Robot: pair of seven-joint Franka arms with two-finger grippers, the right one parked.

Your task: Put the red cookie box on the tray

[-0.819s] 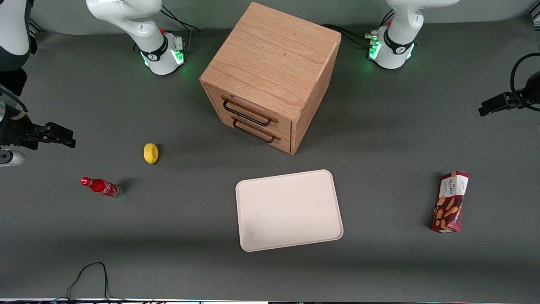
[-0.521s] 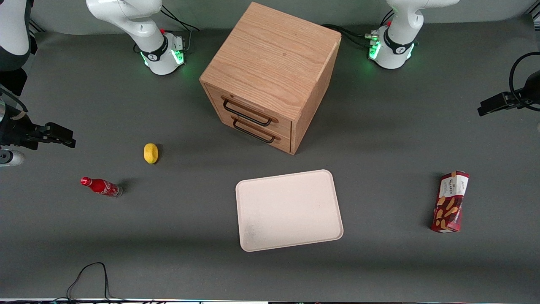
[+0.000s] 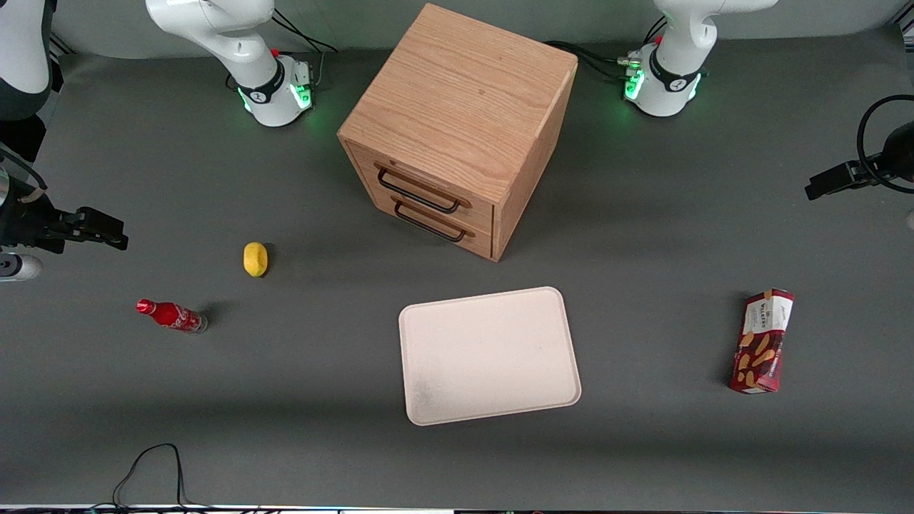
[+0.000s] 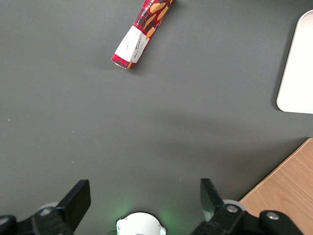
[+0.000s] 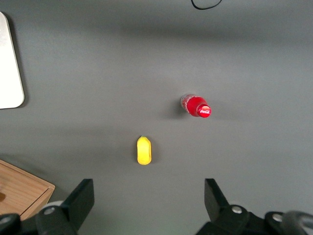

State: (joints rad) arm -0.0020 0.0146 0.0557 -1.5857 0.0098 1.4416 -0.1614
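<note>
On the table [image 3: 643, 235], one red cookie box [image 3: 763, 341] marked "Walkers" lies flat toward the working arm's end, well apart from the one tray [image 3: 488, 355]. The pincer [image 4: 145, 195] hangs above bare table, fingers [image 4: 78, 197] spread apart. One Coca-Cola bottle [image 3: 171, 315] lies near one lemon [image 3: 255, 258].

The tabletop [image 3: 643, 235] is matt dark grey, cloth-like. The box [image 3: 762, 341] looks like printed cardboard with a slight sheen. The tray [image 3: 490, 355] is matt cream plastic, faintly speckled. The cabinet [image 3: 457, 107] is grained wood with dark metal handles [image 3: 419, 191]. The tool [image 4: 142, 200], high above the tabletop, has matt black plastic fingers [image 4: 78, 198].
</note>
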